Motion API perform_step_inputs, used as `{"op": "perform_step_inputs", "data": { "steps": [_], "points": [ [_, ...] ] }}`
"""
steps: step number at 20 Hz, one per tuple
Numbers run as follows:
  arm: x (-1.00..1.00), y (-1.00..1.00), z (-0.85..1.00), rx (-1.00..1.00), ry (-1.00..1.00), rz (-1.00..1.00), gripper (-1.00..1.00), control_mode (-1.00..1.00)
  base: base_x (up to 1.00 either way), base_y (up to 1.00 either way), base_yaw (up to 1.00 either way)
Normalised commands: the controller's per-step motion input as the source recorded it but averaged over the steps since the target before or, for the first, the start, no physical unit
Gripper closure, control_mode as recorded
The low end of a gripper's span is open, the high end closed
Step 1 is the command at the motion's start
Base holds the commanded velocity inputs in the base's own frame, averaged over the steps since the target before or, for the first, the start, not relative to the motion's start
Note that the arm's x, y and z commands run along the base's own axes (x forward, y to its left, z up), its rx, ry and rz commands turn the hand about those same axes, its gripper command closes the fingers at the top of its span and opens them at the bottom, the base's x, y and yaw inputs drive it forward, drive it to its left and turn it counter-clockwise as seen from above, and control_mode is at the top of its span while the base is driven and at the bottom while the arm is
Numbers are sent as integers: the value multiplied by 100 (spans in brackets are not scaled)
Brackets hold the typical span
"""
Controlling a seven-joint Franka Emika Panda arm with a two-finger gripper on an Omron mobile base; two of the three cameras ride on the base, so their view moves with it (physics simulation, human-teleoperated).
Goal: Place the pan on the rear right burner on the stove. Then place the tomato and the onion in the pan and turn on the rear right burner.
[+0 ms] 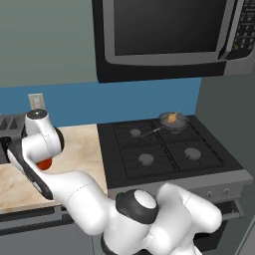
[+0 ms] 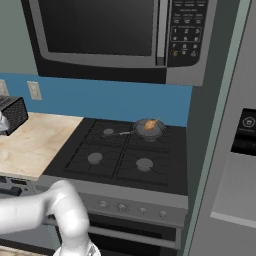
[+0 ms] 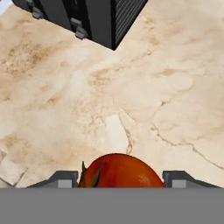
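Red tomato [image 3: 120, 170] on beige counter [image 3: 153, 100] left of stove [image 1: 164, 149], claw [image 3: 121, 180] open, tips either side of tomato, contact not discernible, pan [image 1: 173, 121] on rear right burner, onion [image 1: 172, 118] inside pan, black toaster [image 3: 83, 17] nearby

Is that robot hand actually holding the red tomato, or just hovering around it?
The tomato sits between the gripper's two fingertips, which flank its sides, but whether they actually clamp it cannot be told.
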Motion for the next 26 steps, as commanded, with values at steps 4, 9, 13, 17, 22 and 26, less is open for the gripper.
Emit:
{"op": "perform_step_inputs", "data": {
  "steps": [4, 9, 13, 17, 22, 26],
  "points": [
    [8, -79, 33, -3, -9, -5, 100, -100, 0, 0, 0],
    [24, -82, 27, -1, -8, -5, 100, -100, 0, 0, 0],
    [25, -80, 24, 0, -6, -4, 100, -100, 0, 0, 0],
    [22, -83, 19, 0, -5, -4, 100, -100, 0, 0, 0],
    [16, -70, 13, 0, -4, -5, 100, -100, 0, 0, 0],
    [14, -70, 10, 0, -4, -6, 100, -100, 0, 0, 0]
  ]
}}
